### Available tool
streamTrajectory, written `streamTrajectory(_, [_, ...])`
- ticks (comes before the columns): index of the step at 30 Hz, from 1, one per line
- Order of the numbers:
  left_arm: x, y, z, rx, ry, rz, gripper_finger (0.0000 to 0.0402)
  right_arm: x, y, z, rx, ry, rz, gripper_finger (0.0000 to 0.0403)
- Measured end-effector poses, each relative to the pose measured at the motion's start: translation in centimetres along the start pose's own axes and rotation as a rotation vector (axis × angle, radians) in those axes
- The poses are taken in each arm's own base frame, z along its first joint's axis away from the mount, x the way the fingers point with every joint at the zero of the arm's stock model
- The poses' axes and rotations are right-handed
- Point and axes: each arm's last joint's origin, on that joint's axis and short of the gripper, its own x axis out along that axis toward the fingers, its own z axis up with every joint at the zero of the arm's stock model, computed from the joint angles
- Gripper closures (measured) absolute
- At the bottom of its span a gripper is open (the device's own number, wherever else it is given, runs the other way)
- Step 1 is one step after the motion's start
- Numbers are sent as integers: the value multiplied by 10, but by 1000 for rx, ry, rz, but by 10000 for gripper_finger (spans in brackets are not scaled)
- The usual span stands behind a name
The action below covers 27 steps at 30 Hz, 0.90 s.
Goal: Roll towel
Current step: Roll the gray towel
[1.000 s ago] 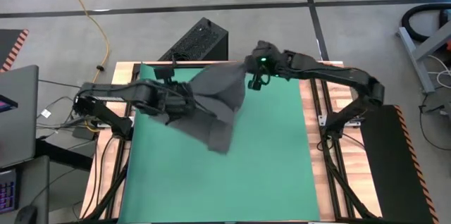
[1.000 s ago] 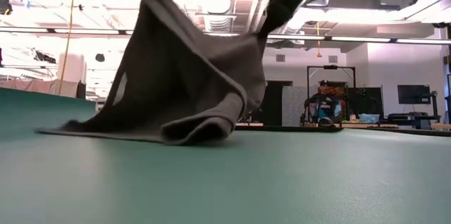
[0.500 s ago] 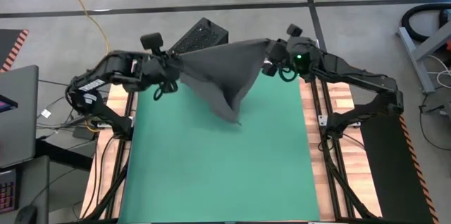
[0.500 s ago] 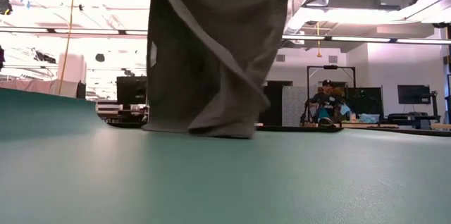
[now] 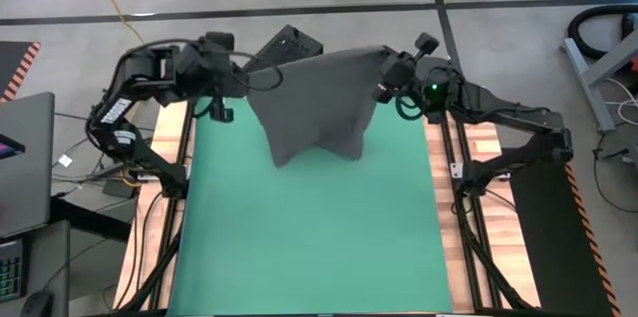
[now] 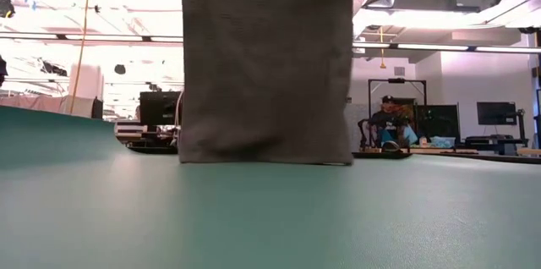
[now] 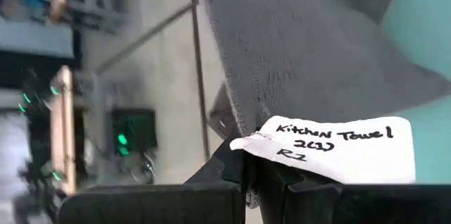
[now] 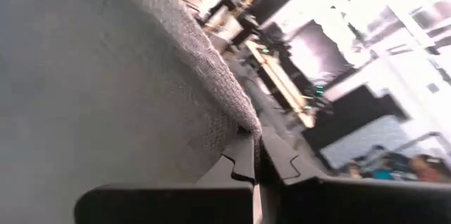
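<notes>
Towel (image 5: 317,103) hangs as curtain across far end of green mat (image 5: 309,237), stretched between left pincer (image 5: 242,80) at 11 o'clock and right pincer (image 5: 384,76) at 1 o'clock, hem just touching mat. Passage blocked there. Mat from centre toward 6 o'clock lies bare. Black box (image 5: 282,51) beyond tabletop edge at 12.

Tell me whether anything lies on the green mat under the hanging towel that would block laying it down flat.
Nothing visible does. The towel hangs between the left pincer and right pincer, both shut on its top edge; the green mat below is bare.
</notes>
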Motion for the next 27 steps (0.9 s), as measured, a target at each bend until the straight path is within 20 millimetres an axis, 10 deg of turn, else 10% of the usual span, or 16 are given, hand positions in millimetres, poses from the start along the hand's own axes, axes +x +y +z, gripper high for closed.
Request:
streamTrajectory(17, [63,88,-39,76,145,325,401,69,-12,-4,-196,42,-231,390])
streamTrajectory(27, [47,62,-19,17,109,265,401,39,1,6,-227,96,-203,390])
